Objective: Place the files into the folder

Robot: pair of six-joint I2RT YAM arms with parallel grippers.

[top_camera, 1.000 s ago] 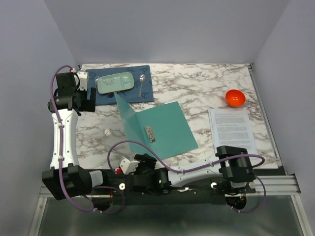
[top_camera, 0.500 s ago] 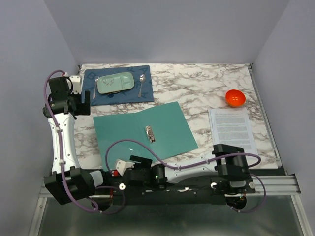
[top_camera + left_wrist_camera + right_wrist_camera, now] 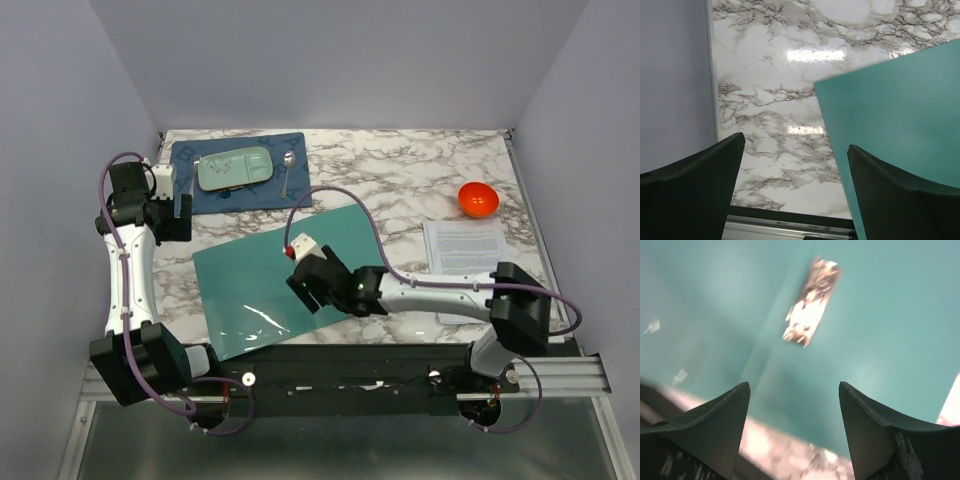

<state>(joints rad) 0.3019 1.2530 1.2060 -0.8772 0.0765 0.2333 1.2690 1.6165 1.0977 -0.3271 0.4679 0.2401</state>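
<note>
The teal folder [image 3: 245, 290] lies open and flat on the marble table [image 3: 400, 170]. Its metal clip [image 3: 811, 302] shows in the right wrist view, just ahead of my right gripper [image 3: 793, 386]. That gripper [image 3: 305, 290] hovers open over the folder's middle, holding nothing. The files [image 3: 465, 245], white printed sheets, lie to the folder's right, their near part hidden under my right arm. My left gripper [image 3: 183, 215] stands open and empty beyond the folder's far left corner [image 3: 900, 115]. In the left wrist view, bare marble lies between the wide-apart fingers of that gripper [image 3: 795, 145].
A dark blue placemat [image 3: 260, 195] at the back left carries a pale green tray [image 3: 262, 165] and a spoon [image 3: 287, 170]. An orange bowl [image 3: 478, 199] sits at the back right, just beyond the files. Walls close in on the left, back and right.
The folder's raised left cover has dropped flat. My right arm has swung from the near edge out over the folder, with its jaws wider. My left gripper has sunk a little.
</note>
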